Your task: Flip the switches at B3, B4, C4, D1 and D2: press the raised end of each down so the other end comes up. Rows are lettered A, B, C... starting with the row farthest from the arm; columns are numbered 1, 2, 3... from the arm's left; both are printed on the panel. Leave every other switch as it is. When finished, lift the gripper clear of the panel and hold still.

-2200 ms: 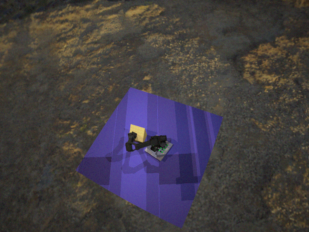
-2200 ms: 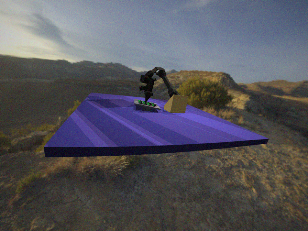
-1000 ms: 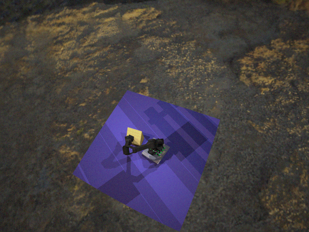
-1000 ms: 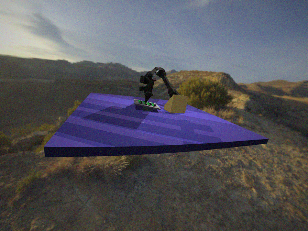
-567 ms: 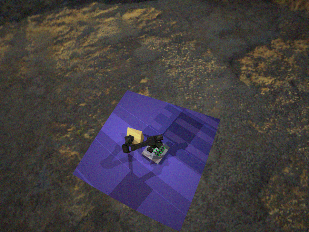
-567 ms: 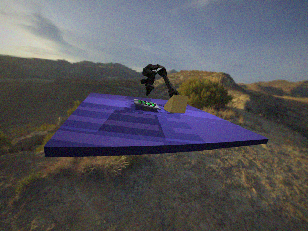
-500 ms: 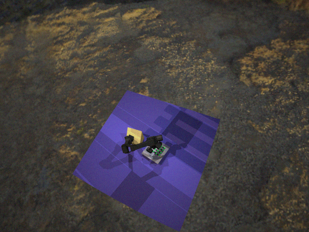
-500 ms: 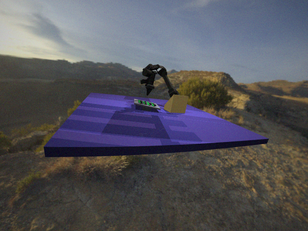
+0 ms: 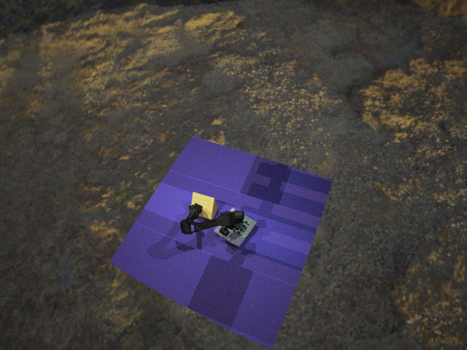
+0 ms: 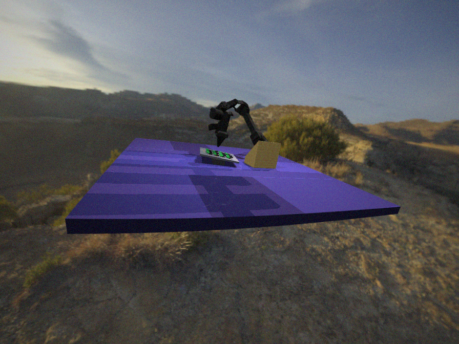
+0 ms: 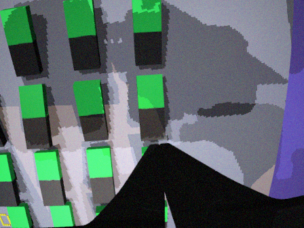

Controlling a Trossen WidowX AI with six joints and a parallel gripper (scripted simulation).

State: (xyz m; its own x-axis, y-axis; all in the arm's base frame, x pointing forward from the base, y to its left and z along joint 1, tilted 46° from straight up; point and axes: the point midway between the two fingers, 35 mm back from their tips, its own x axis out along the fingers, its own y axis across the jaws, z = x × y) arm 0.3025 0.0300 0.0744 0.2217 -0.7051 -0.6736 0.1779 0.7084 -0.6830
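The grey panel (image 9: 238, 243) (image 10: 202, 151) (image 11: 264, 37) carries rows of green-and-black rocker switches. My gripper (image 10: 219, 145) (image 11: 159, 153) is shut and empty, its tips a little above the panel. In the wrist view it covers most of C4 (image 11: 144, 149) and part of row D. B4 (image 11: 150, 91) and B3 (image 11: 89, 98) lie beyond the tips; the black half of B3 looks shorter than that of B4. D1 (image 11: 20, 216) and D2 (image 11: 62, 216) show only their green halves at the bottom edge. Exact tilts are hard to tell.
A yellow wedge-shaped block (image 9: 204, 205) (image 10: 264, 155) stands beside the panel, close to the arm's base. The purple table (image 9: 169, 260) (image 10: 148, 199) bears blocky shadows. Other switches, such as A3 (image 11: 79, 20) and B2 (image 11: 33, 102), stand close around.
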